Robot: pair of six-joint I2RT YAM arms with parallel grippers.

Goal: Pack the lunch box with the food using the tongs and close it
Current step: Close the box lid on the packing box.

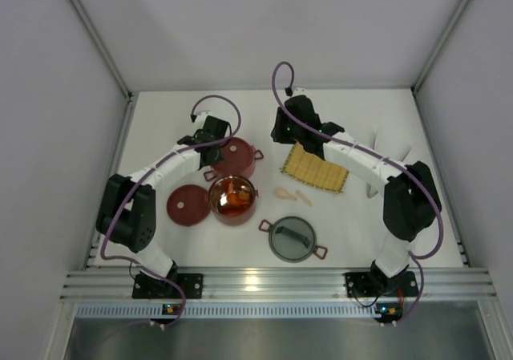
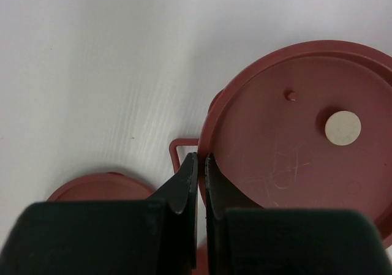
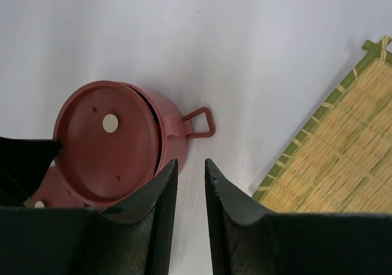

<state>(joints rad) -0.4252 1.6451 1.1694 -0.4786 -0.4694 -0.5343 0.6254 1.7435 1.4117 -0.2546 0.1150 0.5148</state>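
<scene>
Our left end effector is pressed together at the lidded tier's rim, mid-tabletop. The right end effector hangs slightly spread, empty. We judge closing is in hand: next, the flat lid must cover the food-filled tier.

Gap between lidded tier and mat passable; left claw crowds rim.

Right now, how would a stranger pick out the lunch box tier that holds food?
On the white table, find the dark-red cluster by the left arm. The open bowl sits beside a flat red lid; unlike the lidded tier behind it, its shiny inside shows orange food.
</scene>
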